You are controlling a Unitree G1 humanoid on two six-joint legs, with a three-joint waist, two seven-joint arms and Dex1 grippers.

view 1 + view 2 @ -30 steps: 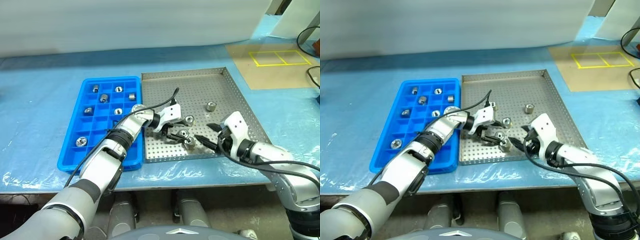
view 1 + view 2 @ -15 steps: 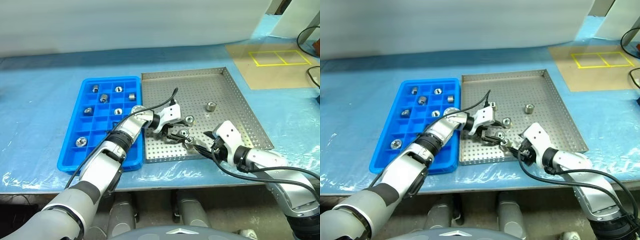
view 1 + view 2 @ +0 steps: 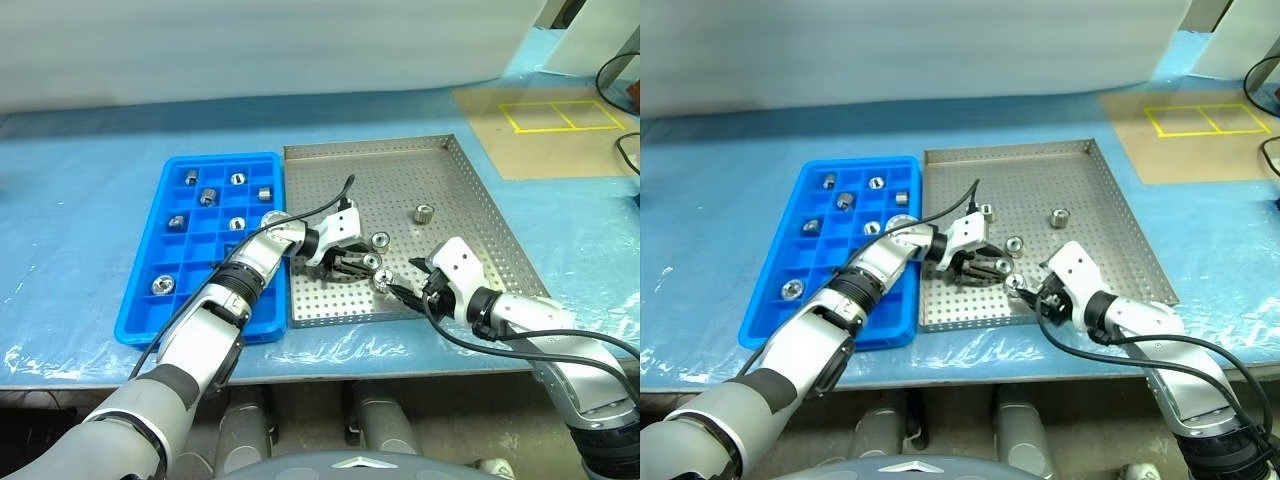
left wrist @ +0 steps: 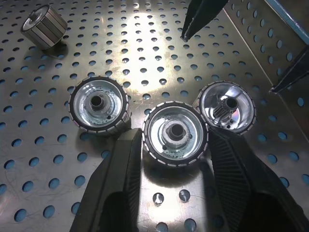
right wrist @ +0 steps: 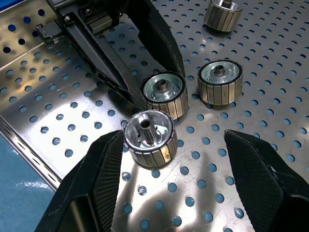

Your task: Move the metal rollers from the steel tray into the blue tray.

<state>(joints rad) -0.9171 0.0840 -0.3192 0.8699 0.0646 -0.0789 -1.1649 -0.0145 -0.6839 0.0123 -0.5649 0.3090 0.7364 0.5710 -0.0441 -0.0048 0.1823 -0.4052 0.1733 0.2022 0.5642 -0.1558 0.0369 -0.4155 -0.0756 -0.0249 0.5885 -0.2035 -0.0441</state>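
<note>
On the blue tabletop [image 3: 80, 200], the steel tray [image 3: 400, 155] and the blue tray [image 3: 140, 310] sit just as they did a second ago. The change is in the left claw [image 4: 175, 145]: its fingers, spread a second ago, have drawn in and now pinch one of the metal rollers [image 4: 175, 134] on the steel tray's floor. The right claw [image 5: 169, 159] has barely moved and stays part open, a second roller [image 5: 148, 137] between its fingers, touching the pinched one. A third roller [image 4: 99, 105] lies just beside, a fourth [image 3: 424, 212] well apart, with more in the blue tray's compartments.
</note>
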